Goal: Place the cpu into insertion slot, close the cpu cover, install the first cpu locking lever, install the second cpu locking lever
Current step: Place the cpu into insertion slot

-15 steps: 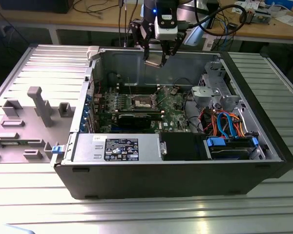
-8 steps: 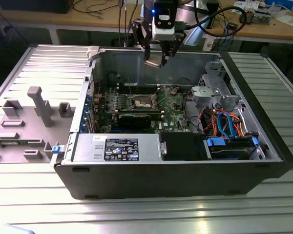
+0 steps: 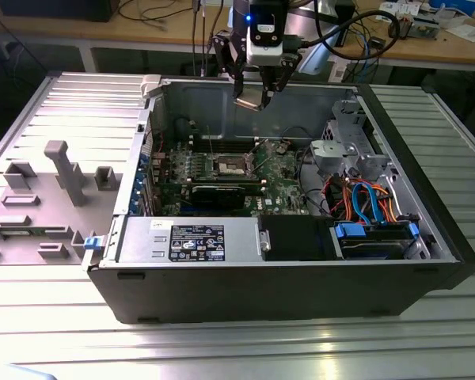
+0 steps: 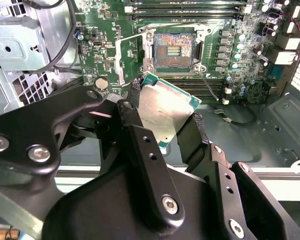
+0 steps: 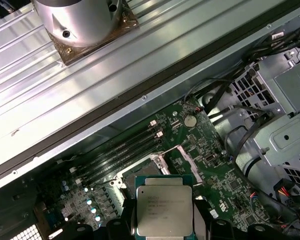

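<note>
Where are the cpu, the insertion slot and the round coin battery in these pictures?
cpu (image 5: pixel 164 210): first wrist view, middle of its silver metal top.
insertion slot (image 4: pixel 173 50): second wrist view, its open centre.
coin battery (image 4: pixel 102 82): second wrist view, middle of its round face.

cpu (image 5: pixel 164 212): faint print, unreadable | power supply label (image 3: pixel 196 242): probably unreadable too

A ribbed, silvery metal surface (image 3: pixel 222 348) spreads wide, pale light glinting along its near edge. At its edge on the exterior view's left lies a grey moulded tray (image 3: pixel 32 214). Beyond its far edge stands a wooden bench (image 3: pixel 79 33) strewn with cables (image 3: pixel 150 11).
</note>
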{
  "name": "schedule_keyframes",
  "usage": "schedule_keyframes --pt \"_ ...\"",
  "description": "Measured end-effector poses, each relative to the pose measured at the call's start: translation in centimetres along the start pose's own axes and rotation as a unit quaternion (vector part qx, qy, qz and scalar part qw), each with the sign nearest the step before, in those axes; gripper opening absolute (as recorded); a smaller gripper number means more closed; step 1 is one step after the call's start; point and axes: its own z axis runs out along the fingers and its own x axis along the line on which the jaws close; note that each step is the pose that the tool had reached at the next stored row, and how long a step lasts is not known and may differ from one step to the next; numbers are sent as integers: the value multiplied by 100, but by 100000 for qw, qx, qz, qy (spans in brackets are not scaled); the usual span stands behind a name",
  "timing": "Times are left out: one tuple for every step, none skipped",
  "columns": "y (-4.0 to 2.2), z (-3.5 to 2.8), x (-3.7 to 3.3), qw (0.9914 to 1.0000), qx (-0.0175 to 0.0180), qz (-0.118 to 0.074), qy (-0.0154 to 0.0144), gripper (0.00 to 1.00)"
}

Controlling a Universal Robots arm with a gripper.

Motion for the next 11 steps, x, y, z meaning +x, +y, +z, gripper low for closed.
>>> schedule_keyframes --pt "0 0 0 100000 0 6 -3 54" --pt "0 0 0 100000 -1 10 -2 54" --pt "0 0 0 100000 1 12 -1 54" --pt "0 0 0 100000 -2 17 -2 54" --pt "0 0 0 100000 -2 21 -4 54" --pt "0 0 0 100000 1 25 -4 54" --pt "0 0 0 100000 -6 102 -10 54" --pt "0 3 0 99996 -20 834 -74 54" --pt "0 5 0 99989 -25 1459 -125 54" --pt "-1 7 0 99979 -42 2046 -174 54" --pt "-1 11 0 99965 -52 2632 -224 54"
